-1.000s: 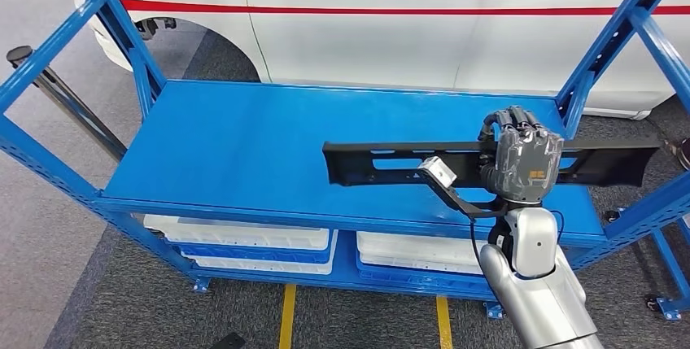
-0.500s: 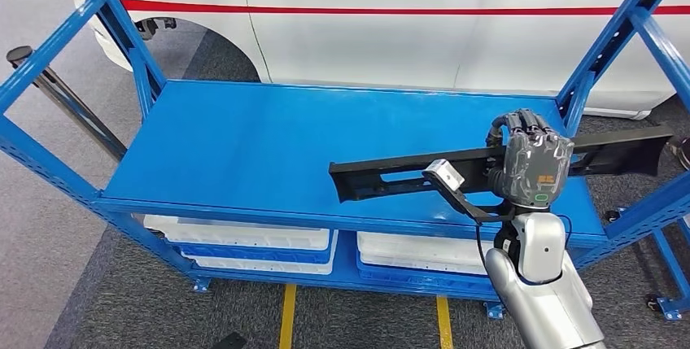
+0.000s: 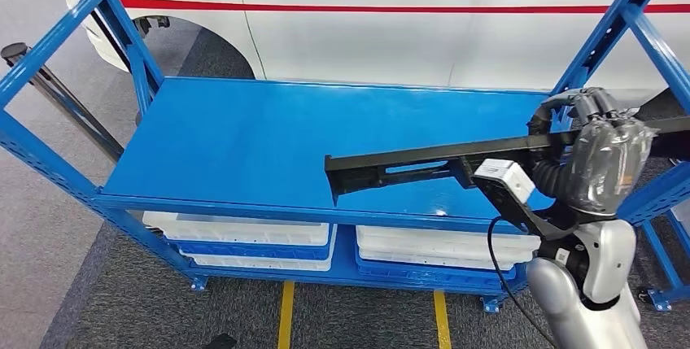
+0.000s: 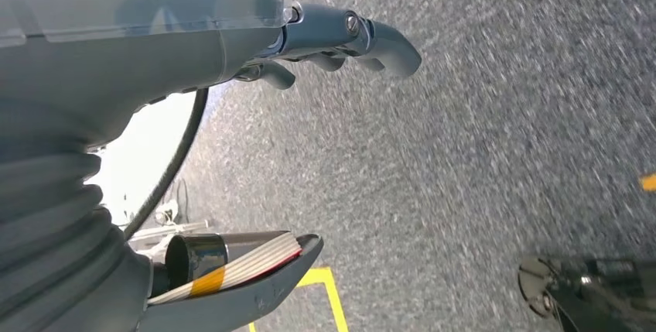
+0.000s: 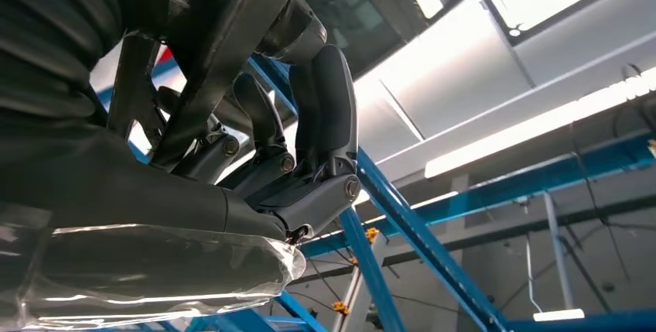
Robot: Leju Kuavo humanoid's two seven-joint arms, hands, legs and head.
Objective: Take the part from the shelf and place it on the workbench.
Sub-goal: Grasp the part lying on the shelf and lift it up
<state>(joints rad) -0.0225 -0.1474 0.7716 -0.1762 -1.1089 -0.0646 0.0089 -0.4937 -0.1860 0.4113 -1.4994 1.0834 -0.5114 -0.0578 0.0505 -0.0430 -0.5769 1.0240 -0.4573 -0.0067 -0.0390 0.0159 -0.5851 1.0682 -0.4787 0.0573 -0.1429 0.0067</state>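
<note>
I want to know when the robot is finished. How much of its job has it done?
The pick-up looks done: the right hand grips the long black part, tilted up off the blue shelf. Right now it is carrying the part. Still left: taking it to the workbench and putting it down. The left hand hangs over the floor, holding nothing.

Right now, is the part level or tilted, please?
Tilted: the part, held by the right robot hand, dips toward its free end.
</note>
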